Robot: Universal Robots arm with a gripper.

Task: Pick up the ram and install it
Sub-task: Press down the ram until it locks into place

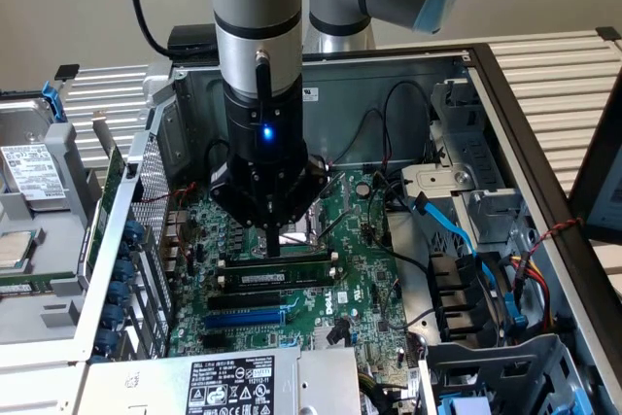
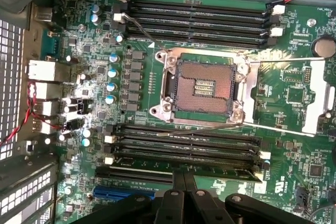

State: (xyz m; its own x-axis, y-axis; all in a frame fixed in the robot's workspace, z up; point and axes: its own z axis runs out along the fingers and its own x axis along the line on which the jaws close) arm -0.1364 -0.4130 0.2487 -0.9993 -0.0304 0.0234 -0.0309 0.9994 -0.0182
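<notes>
The ram (image 1: 292, 279) is a thin green stick with a white label strip. It stands on edge in one of the black memory slots (image 1: 277, 261) below the CPU socket, just above the blue expansion slot (image 1: 248, 318). In the wrist view the ram (image 2: 226, 167) fills the slot of the lower bank that lies nearest the camera. My gripper (image 1: 275, 245) hangs straight down over the middle of these slots. Its fingers (image 2: 178, 187) are shut together with nothing between them, and the tips sit right at the ram's top edge. Whether they touch it I cannot tell.
The open CPU socket (image 2: 205, 85) lies mid-board, with a second bank of empty slots (image 2: 199, 17) beyond it. Case walls, a drive cage with blue cables (image 1: 457, 230) and the power supply (image 1: 233, 381) ring the board. Loose black wires (image 1: 389, 114) hang near the back wall.
</notes>
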